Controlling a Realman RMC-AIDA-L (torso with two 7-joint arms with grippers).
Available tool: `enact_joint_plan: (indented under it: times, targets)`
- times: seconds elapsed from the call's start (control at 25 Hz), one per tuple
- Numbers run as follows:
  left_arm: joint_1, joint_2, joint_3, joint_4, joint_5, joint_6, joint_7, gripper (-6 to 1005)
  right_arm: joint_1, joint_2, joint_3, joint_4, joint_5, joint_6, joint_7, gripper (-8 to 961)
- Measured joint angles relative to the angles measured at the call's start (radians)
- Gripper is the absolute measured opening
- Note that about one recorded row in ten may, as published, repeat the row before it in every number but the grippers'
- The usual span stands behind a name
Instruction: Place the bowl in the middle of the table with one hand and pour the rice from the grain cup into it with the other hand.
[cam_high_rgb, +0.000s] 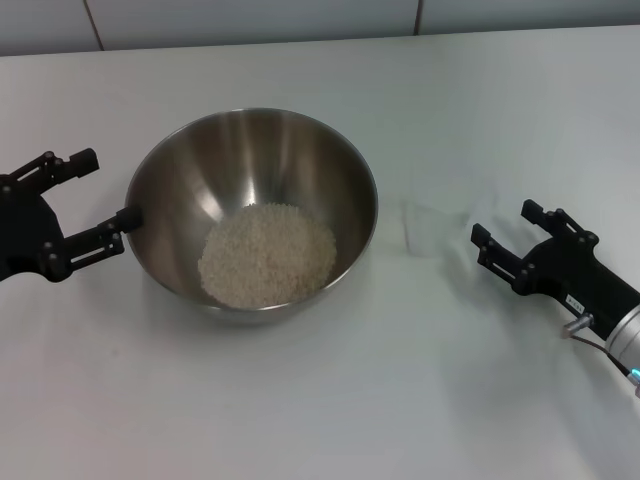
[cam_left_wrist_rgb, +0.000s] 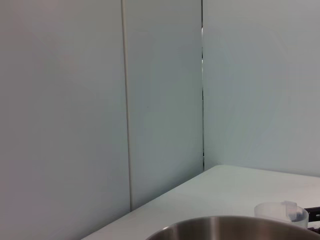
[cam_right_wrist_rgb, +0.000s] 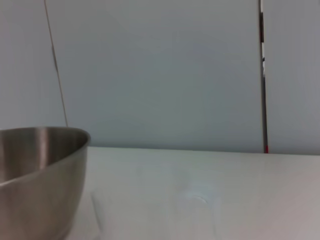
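Note:
The steel bowl (cam_high_rgb: 170, 190) stands on the white table (cam_high_rgb: 300, 400) near its middle, with a pile of rice (cam_high_rgb: 267, 254) in its bottom. The clear grain cup (cam_high_rgb: 432, 226) stands upright just right of the bowl and looks empty. My left gripper (cam_high_rgb: 108, 190) is open, level with the bowl's left rim, one fingertip almost at the wall. My right gripper (cam_high_rgb: 504, 224) is open, just right of the cup and apart from it. The left wrist view shows the bowl's rim (cam_left_wrist_rgb: 235, 226) and the cup (cam_left_wrist_rgb: 281, 212). The right wrist view shows the bowl (cam_right_wrist_rgb: 35, 175) and the faint cup (cam_right_wrist_rgb: 160, 210).
A pale panelled wall (cam_high_rgb: 250, 20) runs along the table's far edge. Bare tabletop lies in front of the bowl and behind it.

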Motion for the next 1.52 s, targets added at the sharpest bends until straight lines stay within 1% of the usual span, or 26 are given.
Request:
enact_joint_plan:
  times: [0.28,0.48,0.6,0.8,0.84,0.88,1.0,1.08,1.24,1.36,1.52]
  targets:
    - [-0.006,0.000,-0.001,0.000,0.000,-0.001,-0.003,815,-0.048,0.000,-0.003,0.021,-0.001,-0.070,-0.001,795]
    - [0.001,0.002,-0.006,0.000,-0.005,0.012,-0.003,815,-0.079,-0.004,-0.049,0.018,-0.009,-0.223,0.001,795]
    - [0.008,0.005,-0.008,0.002,-0.007,0.047,-0.006,814,-0.073,-0.010,-0.081,-0.005,-0.011,-0.312,0.038,795]
    - [0.014,0.009,0.001,0.005,0.001,0.105,-0.007,814,-0.005,-0.013,-0.161,-0.090,-0.011,-0.423,0.117,796]
    - [0.015,0.010,0.002,0.004,0.003,0.110,-0.007,814,0.032,-0.013,-0.206,-0.110,-0.011,-0.451,0.127,796]
    - [0.015,0.010,0.002,0.004,0.003,0.110,-0.007,814,0.032,-0.013,-0.206,-0.110,-0.011,-0.451,0.127,796]
    - [0.027,0.009,0.003,0.001,0.012,0.131,-0.007,814,0.095,-0.014,-0.287,-0.137,-0.011,-0.491,0.130,796]
    - [0.037,0.004,0.004,0.001,0.029,0.147,-0.001,815,0.130,-0.014,-0.326,-0.154,-0.011,-0.520,0.143,796]
    - [0.042,0.002,0.008,0.000,0.052,0.157,0.002,815,0.198,-0.014,-0.396,-0.219,-0.011,-0.553,0.229,796]
    - [0.050,0.001,0.015,0.000,0.082,0.170,0.002,815,0.229,-0.012,-0.439,-0.275,-0.009,-0.551,0.288,796]
    - [0.065,0.000,0.015,0.000,0.083,0.172,0.003,815,0.237,-0.011,-0.441,-0.300,-0.004,-0.544,0.291,796]
